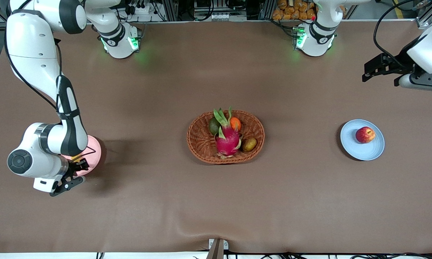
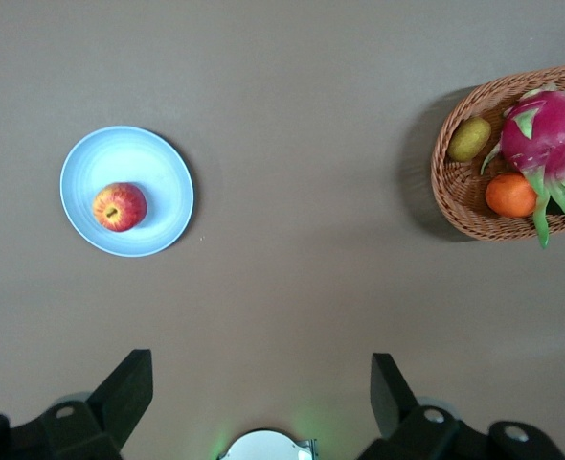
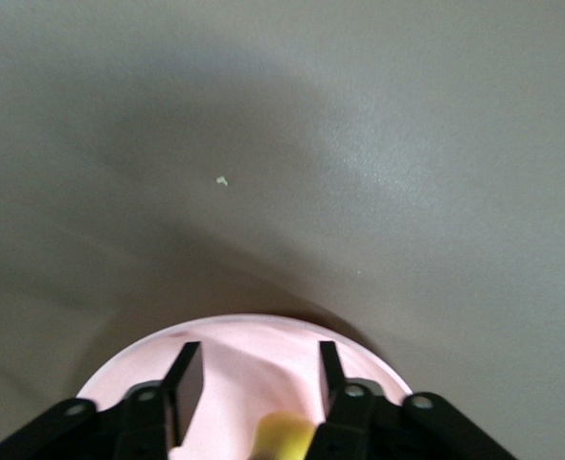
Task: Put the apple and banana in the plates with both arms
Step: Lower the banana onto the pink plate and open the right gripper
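The red apple [image 1: 365,135] lies on the light blue plate [image 1: 372,150] toward the left arm's end of the table; the left wrist view shows the apple [image 2: 120,206] and the plate [image 2: 158,168] too. My left gripper [image 1: 372,70] is open and empty, high over the bare table near that end [image 2: 260,356]. My right gripper [image 1: 75,175] is low over the pale pink plate [image 1: 94,146] at the right arm's end. In the right wrist view its fingers stand apart [image 3: 259,350] over the plate [image 3: 359,359], with the yellow end of the banana [image 3: 282,436] between them. The arm hides most of the banana in the front view.
An oval wicker basket [image 1: 200,145] stands mid-table with a pink dragon fruit [image 1: 227,138], an orange fruit [image 1: 235,123], a green fruit [image 1: 214,126] and a brown-green fruit [image 1: 249,144]. The table's edge nearest the front camera runs along the bottom of the front view.
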`<act>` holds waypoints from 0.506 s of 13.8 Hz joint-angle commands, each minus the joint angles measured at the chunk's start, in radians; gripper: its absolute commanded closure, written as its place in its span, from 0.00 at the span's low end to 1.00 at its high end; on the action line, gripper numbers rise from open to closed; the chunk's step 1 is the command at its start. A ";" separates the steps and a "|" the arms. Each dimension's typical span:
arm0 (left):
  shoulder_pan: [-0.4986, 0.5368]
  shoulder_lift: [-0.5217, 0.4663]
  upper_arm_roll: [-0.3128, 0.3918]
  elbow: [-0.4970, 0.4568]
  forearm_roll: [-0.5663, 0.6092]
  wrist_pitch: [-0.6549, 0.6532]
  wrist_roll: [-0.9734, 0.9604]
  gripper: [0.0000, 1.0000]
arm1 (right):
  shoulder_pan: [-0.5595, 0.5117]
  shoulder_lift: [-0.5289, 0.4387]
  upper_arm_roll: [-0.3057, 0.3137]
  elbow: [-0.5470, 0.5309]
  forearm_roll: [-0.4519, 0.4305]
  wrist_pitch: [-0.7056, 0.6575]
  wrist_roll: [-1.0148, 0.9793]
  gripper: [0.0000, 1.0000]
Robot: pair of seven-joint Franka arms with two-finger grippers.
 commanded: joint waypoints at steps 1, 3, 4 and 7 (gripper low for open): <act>-0.009 -0.034 0.033 -0.036 -0.017 0.000 0.012 0.00 | -0.002 -0.079 0.009 0.024 0.017 -0.067 -0.034 0.00; -0.009 -0.034 0.050 -0.031 -0.011 0.000 0.012 0.00 | 0.007 -0.132 0.009 0.087 0.017 -0.206 -0.028 0.00; -0.009 -0.033 0.055 -0.031 -0.014 0.002 0.012 0.00 | 0.007 -0.150 0.009 0.122 0.018 -0.281 -0.027 0.00; -0.014 -0.034 0.065 -0.025 -0.017 0.009 -0.002 0.00 | 0.007 -0.187 0.015 0.229 0.018 -0.466 -0.029 0.00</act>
